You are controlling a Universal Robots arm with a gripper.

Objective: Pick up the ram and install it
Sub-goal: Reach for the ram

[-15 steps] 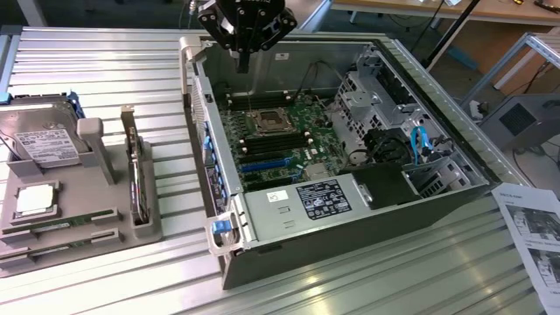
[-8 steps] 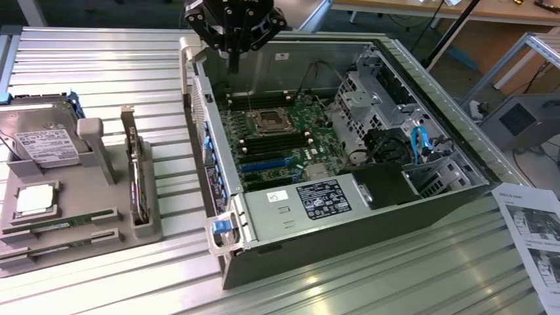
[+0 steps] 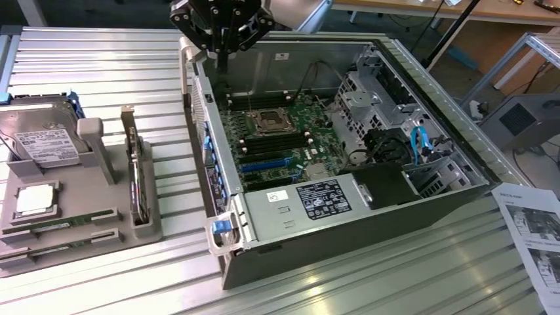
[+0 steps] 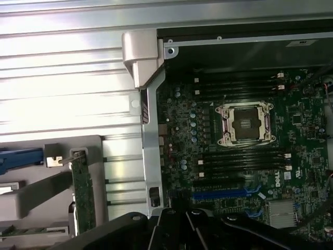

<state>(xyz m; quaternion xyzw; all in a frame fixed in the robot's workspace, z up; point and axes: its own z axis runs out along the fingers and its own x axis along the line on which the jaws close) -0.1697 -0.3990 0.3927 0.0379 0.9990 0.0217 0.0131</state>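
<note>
At twelve o'clock of the exterior view, above the far corner of the open computer case (image 3: 350, 243): the gripper (image 3: 223, 56), seen too from the wrist (image 4: 179, 221). Fingers (image 4: 167, 229) pressed fully together, gripping nothing, touching nothing.

At nine o'clock, well apart from the gripper, on a grey tray (image 3: 96, 151): the ram (image 3: 75, 221), a green stick on edge in a slot, with a second ram stick (image 3: 61, 245) just beside it toward six o'clock. On the same tray: one hard drive (image 3: 44, 141), one square silver chip (image 3: 33, 200), and one card (image 3: 136, 177) standing on edge between the sticks and the case.

Inside the case, at centre: one green motherboard (image 3: 298, 125) with one empty chip socket (image 3: 265, 121), black slots on both sides of it, and one long blue slot (image 3: 262, 164) toward six o'clock. Between tray and motherboard, the case's side wall. At five o'clock, one power supply box (image 3: 328, 197); at four o'clock, one printed sheet (image 3: 534, 243) on the metal table (image 3: 105, 59).
</note>
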